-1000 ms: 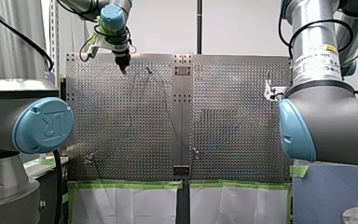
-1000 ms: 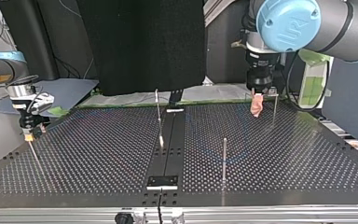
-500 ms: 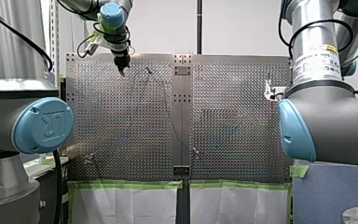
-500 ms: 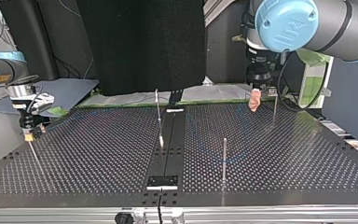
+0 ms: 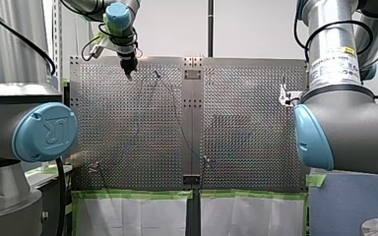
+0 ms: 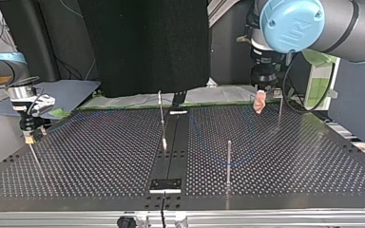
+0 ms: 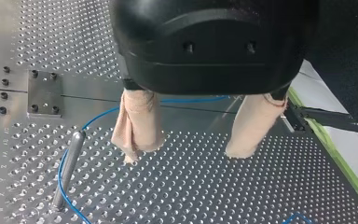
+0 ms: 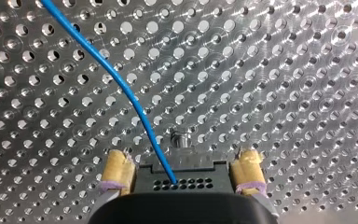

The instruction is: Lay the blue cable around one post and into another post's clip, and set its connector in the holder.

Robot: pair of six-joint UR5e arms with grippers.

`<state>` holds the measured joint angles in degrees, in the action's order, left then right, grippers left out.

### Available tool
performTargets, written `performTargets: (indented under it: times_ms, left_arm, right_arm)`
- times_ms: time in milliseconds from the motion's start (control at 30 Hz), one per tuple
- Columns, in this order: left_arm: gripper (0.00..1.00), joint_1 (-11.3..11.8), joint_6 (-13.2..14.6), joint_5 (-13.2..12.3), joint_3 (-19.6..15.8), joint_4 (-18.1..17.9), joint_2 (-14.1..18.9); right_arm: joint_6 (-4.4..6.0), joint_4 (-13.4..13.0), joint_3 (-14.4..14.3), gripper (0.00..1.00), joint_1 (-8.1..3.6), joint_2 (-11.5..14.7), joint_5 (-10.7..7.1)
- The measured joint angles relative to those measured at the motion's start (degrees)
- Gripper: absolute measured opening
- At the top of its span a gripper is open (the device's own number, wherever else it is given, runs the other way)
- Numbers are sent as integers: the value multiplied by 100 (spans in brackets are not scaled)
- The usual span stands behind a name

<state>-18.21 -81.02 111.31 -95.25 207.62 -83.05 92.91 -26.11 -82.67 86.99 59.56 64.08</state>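
My left arm (image 5: pixel 118 20) is the mover: over the last second it has drifted a touch toward the far edge of the perforated table (image 5: pixel 246 123) and lifted slightly, and for the last half second it has held dead still. My right arm (image 6: pixel 4 71) has not budged in all that time, parked at the top view's left edge.

Down to the hands. My left gripper (image 7: pixel 185 154) hangs wide, its beige pads (image 7: pixel 137 126) well apart with nothing between them, well above the holes. My right gripper (image 8: pixel 182 163) is clamped on the connector (image 8: pixel 182 181), a yellow pad (image 8: pixel 116 173) on either side of the black block.

And the blue cable (image 8: pixel 121 86)? It leaves the connector and runs off across the plate. In the left wrist view it passes behind the open fingers and bends close by the foot of a post (image 7: pixel 70 163), though how far round it goes I cannot tell.

My read: the left hand's small retreat looks like backing off a stretch of cable already laid, which leaves the clip and the holder for the connector as the work not yet done.
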Motion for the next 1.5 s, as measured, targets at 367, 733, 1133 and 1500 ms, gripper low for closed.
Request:
performTargets:
  times_ms: [367,733,1133,1500]
  left_arm:
    - [100,-42,-452,-186,-266,-324,299]
    - [100,-169,-1090,-808,-898,-957,360]
    - [100,-334,-1523,-1356,-1624,-1683,-351]
    - [100,-345,-1300,-1384,-2251,-2310,-970]
  right_arm:
    - [1,-6,0,100,2,3,0]
    - [16,-3,0,100,2,1,-1]
    - [12,-8,0,100,3,4,-7]
    - [4,-3,9,100,6,4,-9]
